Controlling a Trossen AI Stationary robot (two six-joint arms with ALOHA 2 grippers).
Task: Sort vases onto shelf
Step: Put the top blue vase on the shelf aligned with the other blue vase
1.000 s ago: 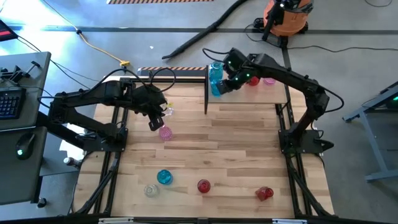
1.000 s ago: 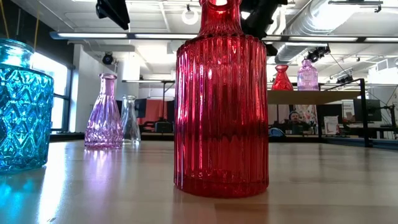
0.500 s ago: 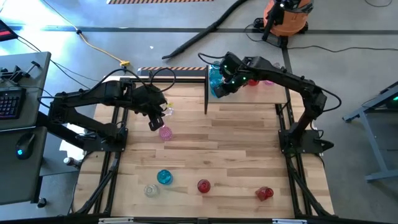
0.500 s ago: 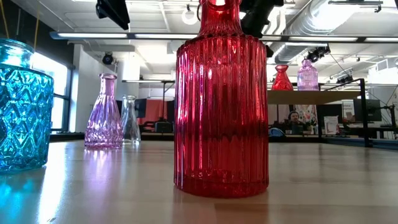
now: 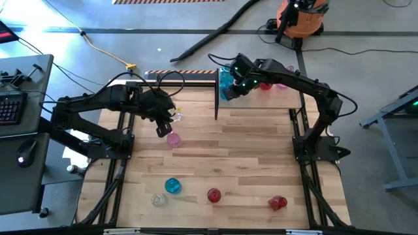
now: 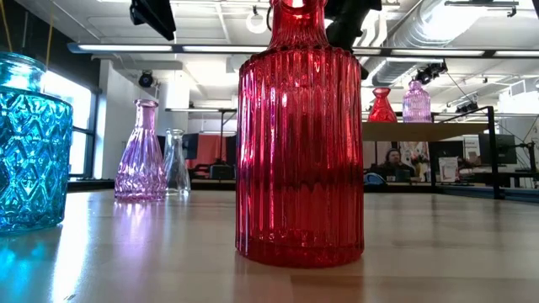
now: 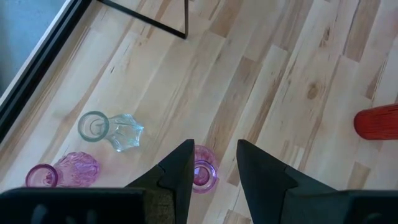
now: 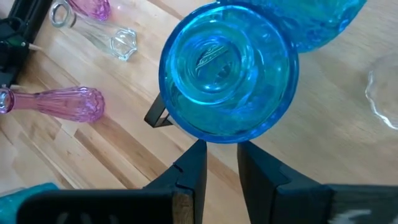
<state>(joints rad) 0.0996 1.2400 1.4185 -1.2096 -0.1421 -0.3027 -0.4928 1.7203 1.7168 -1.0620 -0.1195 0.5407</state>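
High view: right hand point(image 5: 230, 87) at the far edge of the worktop point(image 5: 248, 150), over the left end of the shelf point(image 5: 290, 96), fingertips against a blue vase point(image 5: 226, 81). A red vase point(image 5: 266, 85) and a pink one point(image 5: 282, 84) stand on the shelf just beside it. Left hand point(image 5: 161, 130) hangs over the worktop's left part, fingers apart, nothing held, just above a pink vase point(image 5: 173, 139). Near edge of the worktop: blue vase point(image 5: 172, 186), clear vase point(image 5: 159, 200), red vase point(image 5: 214, 194), second red vase point(image 5: 277, 203).

Low view: ribbed red vase point(image 6: 299, 135) fills the centre, upright on the worktop. Blue vase point(image 6: 29, 143) at the left edge, pink vase point(image 6: 141, 153) and clear vase point(image 6: 175, 163) farther back. Red vase point(image 6: 381, 106) and pink vase point(image 6: 416, 102) upright on the shelf top point(image 6: 421, 130). A person shows in the room behind.

Left wrist view: fingers point(image 7: 177, 174) apart, a pink vase point(image 7: 203, 175) upright between them below. Clear vase point(image 7: 111, 129) and another pink vase point(image 7: 62, 174) stand upright close by; red vase point(image 7: 377, 122) at the edge.

Right wrist view: fingers point(image 8: 189, 165) close together against the blue vase point(image 8: 227, 71), seen from the base. A pink vase point(image 8: 56, 102) stands on the worktop beyond.
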